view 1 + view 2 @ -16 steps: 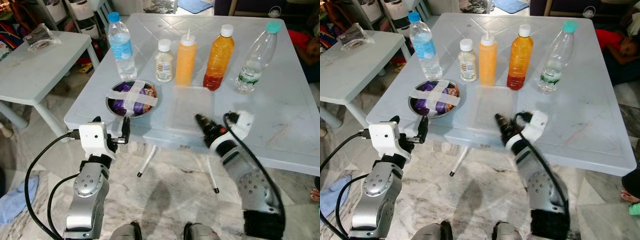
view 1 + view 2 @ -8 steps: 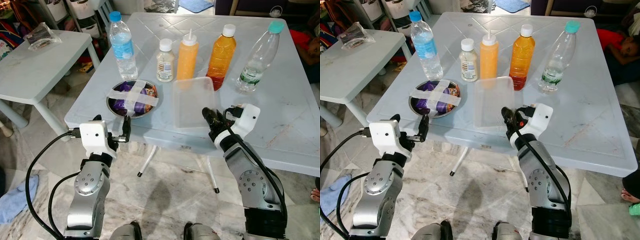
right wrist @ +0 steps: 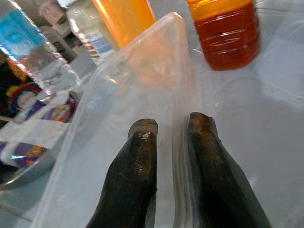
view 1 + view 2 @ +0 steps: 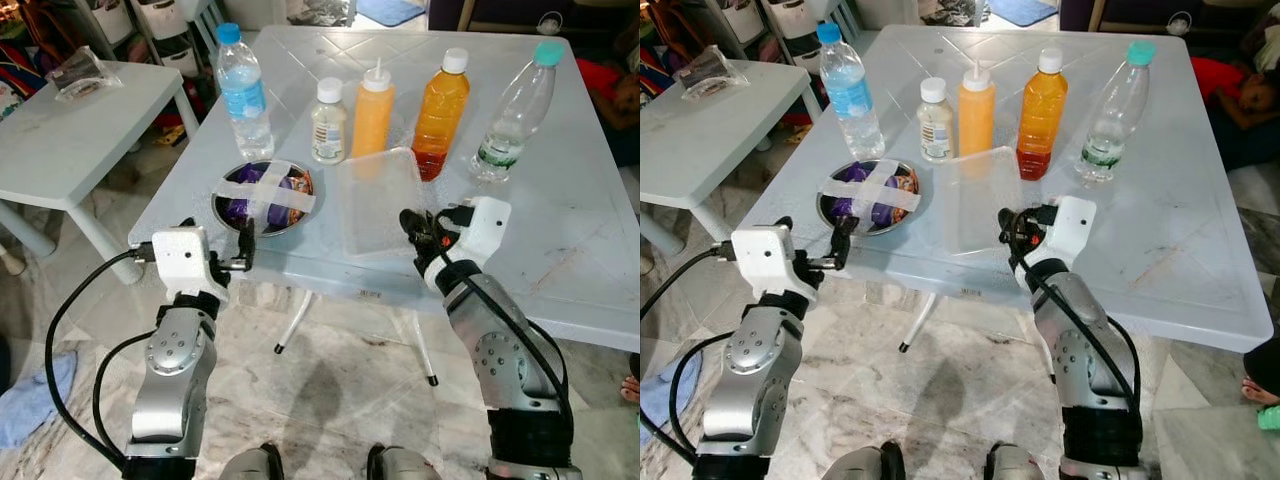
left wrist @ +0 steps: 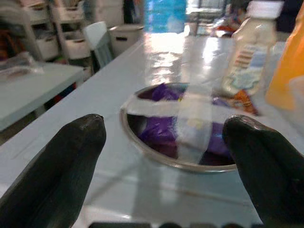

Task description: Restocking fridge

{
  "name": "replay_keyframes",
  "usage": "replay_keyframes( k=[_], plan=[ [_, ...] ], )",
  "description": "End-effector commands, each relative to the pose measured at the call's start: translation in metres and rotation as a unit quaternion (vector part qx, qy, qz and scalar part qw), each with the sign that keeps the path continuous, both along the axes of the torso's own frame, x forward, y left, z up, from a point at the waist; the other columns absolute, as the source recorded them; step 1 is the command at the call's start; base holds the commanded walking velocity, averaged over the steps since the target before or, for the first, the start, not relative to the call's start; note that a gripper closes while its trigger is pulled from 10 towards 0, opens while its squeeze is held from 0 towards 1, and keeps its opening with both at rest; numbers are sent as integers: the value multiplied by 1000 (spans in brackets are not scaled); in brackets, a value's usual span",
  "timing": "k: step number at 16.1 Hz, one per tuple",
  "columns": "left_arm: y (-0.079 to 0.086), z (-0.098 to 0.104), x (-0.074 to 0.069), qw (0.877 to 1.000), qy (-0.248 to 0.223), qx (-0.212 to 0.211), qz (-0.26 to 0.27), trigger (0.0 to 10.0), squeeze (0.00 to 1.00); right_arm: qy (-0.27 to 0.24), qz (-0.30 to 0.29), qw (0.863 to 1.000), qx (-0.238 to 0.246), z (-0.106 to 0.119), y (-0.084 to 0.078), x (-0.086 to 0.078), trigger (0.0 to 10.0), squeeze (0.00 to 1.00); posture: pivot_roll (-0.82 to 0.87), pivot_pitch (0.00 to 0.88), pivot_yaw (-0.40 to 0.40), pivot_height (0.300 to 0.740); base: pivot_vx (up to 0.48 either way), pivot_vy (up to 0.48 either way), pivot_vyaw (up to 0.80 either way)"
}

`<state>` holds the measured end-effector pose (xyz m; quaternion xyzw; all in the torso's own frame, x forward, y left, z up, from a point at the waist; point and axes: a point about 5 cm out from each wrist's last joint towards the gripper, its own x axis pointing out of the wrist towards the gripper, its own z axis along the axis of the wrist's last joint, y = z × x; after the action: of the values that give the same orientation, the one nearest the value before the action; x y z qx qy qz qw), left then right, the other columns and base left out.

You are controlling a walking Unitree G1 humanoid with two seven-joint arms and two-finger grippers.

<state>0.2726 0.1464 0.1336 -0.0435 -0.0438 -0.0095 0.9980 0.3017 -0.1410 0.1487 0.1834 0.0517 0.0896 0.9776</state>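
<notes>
I have the right pincer closed on the right rim of the clear plastic tray, one finger inside the wall and one outside, and the tray rides tilted with its far edge up against the orange squeeze bottle and just in front of the amber bottle. To do this lift well, I judge I should keep the squeeze firm, since thin plastic will flex and slip, and draw the tray back towards me before raising it further, so its far edge clears those bottles without tipping them. The left pincer hangs wide open and holds nothing, at the near edge of the surface, just short of the steel bowl with tape crossed over it, left of the tray. Compared with a second ago, the tray has risen off the surface from lying flat, and my right gripper has risen with it, at its right side; the left arm has edged closer to the bowl.
</notes>
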Motion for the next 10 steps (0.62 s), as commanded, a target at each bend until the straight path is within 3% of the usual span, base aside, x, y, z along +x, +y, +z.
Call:
replay_keyframes(
  k=[1,3,7,8,9,10],
  plan=[
    [5,-10,-4,999,27,-3,17,10000,0,49,-25,998,-32,-19,-5,-5,10000,0,-65,168,75,740,0,0,0],
    [-2,-14,-9,999,34,-10,9,10000,0,11,-4,999,-37,-17,-3,-6,10000,0,-62,169,75,740,0,0,0],
    [-2,-18,-11,999,45,-10,18,10000,0,12,11,999,-38,-22,-2,-16,10000,0,-72,156,75,740,0,0,0],
    [3,-21,-11,998,48,2,32,10000,0,-6,5,1000,-21,-20,-2,-16,1059,0,-77,147,77,740,0,0,0],
    [5,-22,-11,998,49,11,38,10000,0,-11,6,1000,-21,-18,-3,-15,0,0,-78,146,77,740,0,0,0],
    [5,-23,-11,998,50,13,37,10000,0,-17,6,999,-32,-16,-3,-13,0,0,-81,145,77,740,0,0,0]
  ],
)
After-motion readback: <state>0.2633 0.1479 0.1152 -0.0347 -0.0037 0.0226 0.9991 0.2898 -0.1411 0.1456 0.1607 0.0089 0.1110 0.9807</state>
